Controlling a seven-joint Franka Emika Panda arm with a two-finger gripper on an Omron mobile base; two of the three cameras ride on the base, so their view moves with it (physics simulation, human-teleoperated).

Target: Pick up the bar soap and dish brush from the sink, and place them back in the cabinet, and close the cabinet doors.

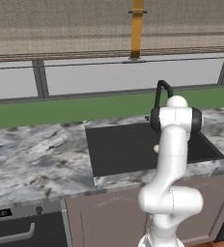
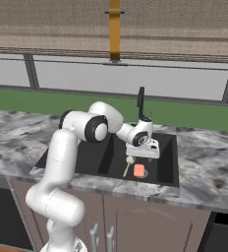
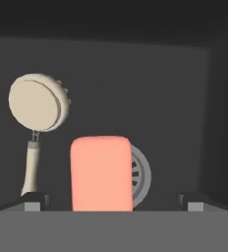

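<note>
Above the sink [image 2: 167, 162], the gripper [image 3: 113, 199] lines up on the bar soap [image 3: 101, 173]

Its jaws are spread wide and hold nothing; the soap lies flat on the basin floor between the two tips, half over the drain [image 3: 139, 178], with the dish brush [image 3: 37, 118] just beside it. I judge this the approach for the first pick: next comes a straight descent until the fingertips [image 3: 36, 201] flank the soap, then a squeeze
</note>
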